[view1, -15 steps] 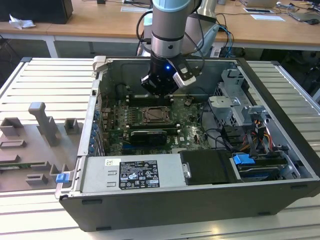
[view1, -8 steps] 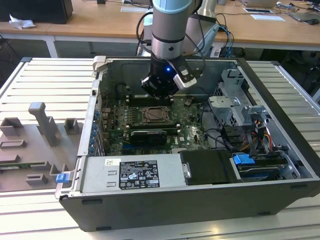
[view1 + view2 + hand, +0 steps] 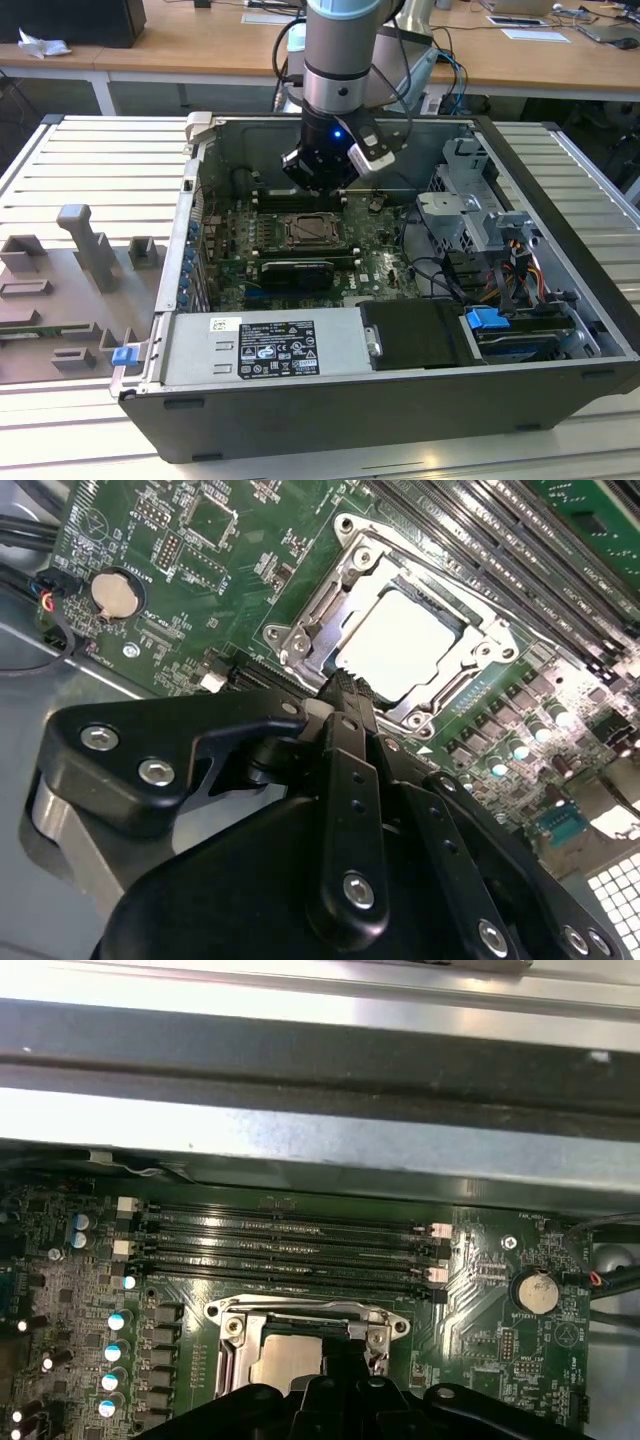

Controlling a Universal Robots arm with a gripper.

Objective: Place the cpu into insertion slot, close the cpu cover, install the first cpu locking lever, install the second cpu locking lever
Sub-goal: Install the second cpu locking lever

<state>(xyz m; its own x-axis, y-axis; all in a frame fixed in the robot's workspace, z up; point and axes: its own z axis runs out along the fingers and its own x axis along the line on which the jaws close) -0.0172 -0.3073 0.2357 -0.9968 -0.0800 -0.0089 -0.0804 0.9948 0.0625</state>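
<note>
The cpu [image 3: 405, 640] lies flat in the insertion slot [image 3: 315, 232], its pale silver top showing through the window of the cpu cover [image 3: 470, 655]. The silvery cover frame lies down around the chip, and in the first wrist view the cpu [image 3: 288, 1358] and cover [image 3: 310, 1312] show the same. My gripper [image 3: 342, 686] is shut, black fingers pressed together with nothing between them. Its tips hang just above one edge of the socket, near a corner of the frame. In the exterior view the gripper [image 3: 318, 185] hovers over the socket's far side.
The open computer case [image 3: 330, 400] walls the board in on all sides. Long black memory slots [image 3: 280, 1245] run beside the socket. A black graphics card [image 3: 295, 270] lies on the near side, with a drive cage and cables [image 3: 480, 230] at the exterior view's right. A coin battery [image 3: 115, 593] sits on the board.
</note>
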